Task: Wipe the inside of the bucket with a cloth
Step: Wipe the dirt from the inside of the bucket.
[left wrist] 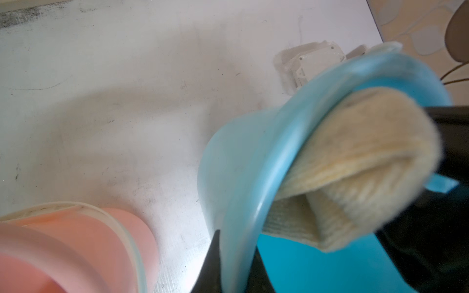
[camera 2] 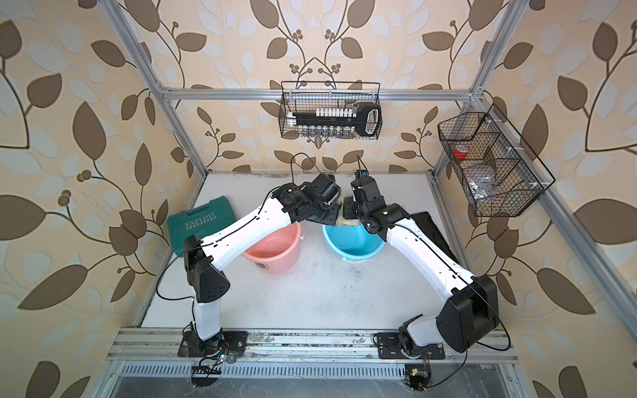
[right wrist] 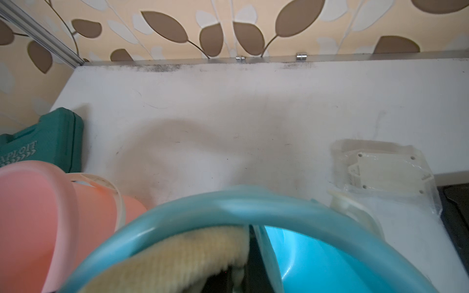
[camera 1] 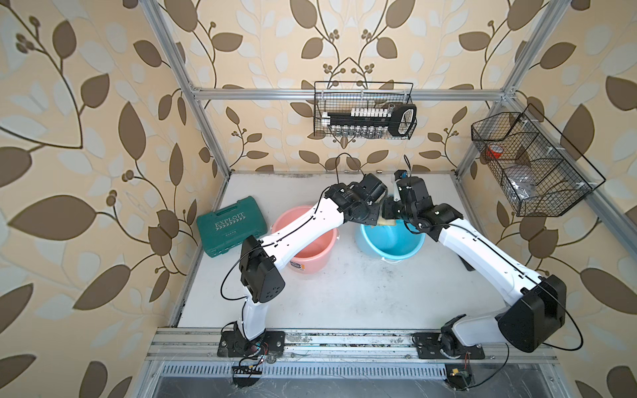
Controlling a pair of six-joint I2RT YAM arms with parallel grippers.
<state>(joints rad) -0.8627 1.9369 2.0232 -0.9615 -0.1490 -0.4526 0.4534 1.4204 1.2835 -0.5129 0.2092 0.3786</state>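
The round sky-blue plastic bucket (camera 1: 393, 243) stood on the white table (camera 1: 344, 296), a little toward 1 o'clock from its middle. A round pink plastic bucket (camera 1: 312, 256) sat at its 9 o'clock, and a green plastic tool case (camera 1: 231, 225) lay farther that way. The left claw (left wrist: 234, 253) was clenched on the blue rim near 11 o'clock, one finger on either side of the wall. The right claw (camera 1: 392, 214) grasped the pale yellow terry cloth (left wrist: 355, 165), bunched against the inner wall just under the rim at 12 o'clock.
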